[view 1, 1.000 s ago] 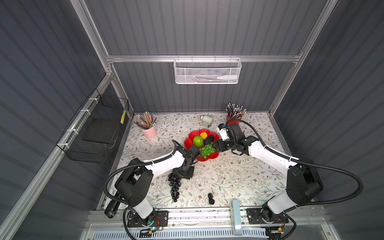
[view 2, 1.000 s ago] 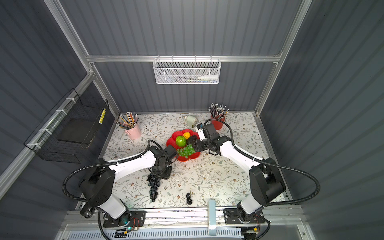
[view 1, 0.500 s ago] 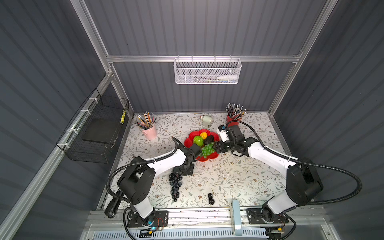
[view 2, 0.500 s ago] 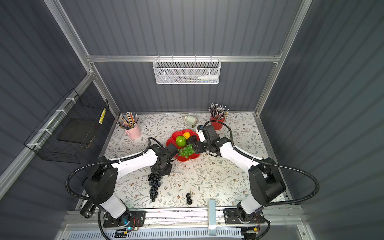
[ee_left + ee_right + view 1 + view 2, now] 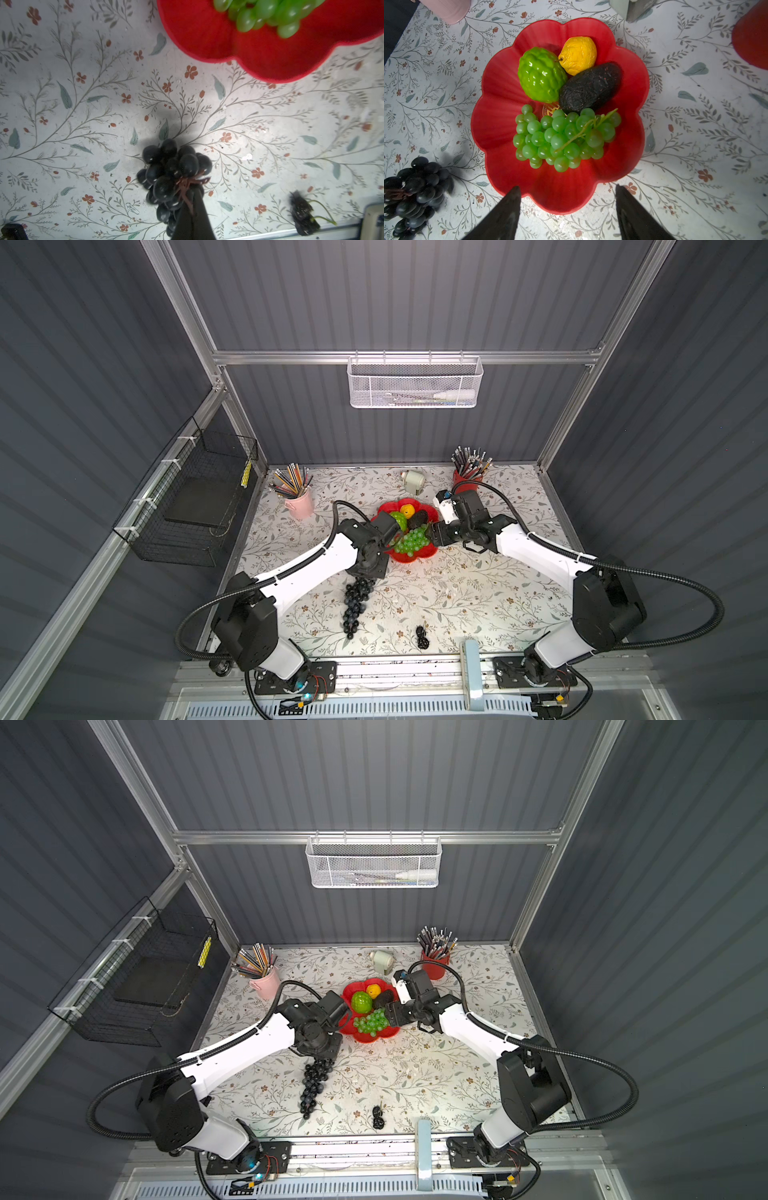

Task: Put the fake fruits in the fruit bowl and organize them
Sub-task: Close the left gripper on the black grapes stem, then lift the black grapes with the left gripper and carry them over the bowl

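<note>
Left gripper [image 5: 192, 194] pinched closed on the brown stem of the long black-purple plastic grape bunch [image 5: 172, 172]. Bunch is being lifted by its stem, upper end above the floral tabletop [image 5: 83, 104], just beside the wide scalloped glossy red bowl [image 5: 500, 116], outside it.

Right gripper [image 5: 566, 186] has jaws wide apart, holding nothing, at the bowl's rim.

In the bowl, packed together: translucent green grape bunch [image 5: 562, 137], lime-green knobbly ball [image 5: 542, 74], small yellow pear-like fruit [image 5: 578, 55], dark bumpy oval [image 5: 589, 89].

Tiny black cluster [image 5: 422, 637] on the table, well apart from the bowl.
</note>
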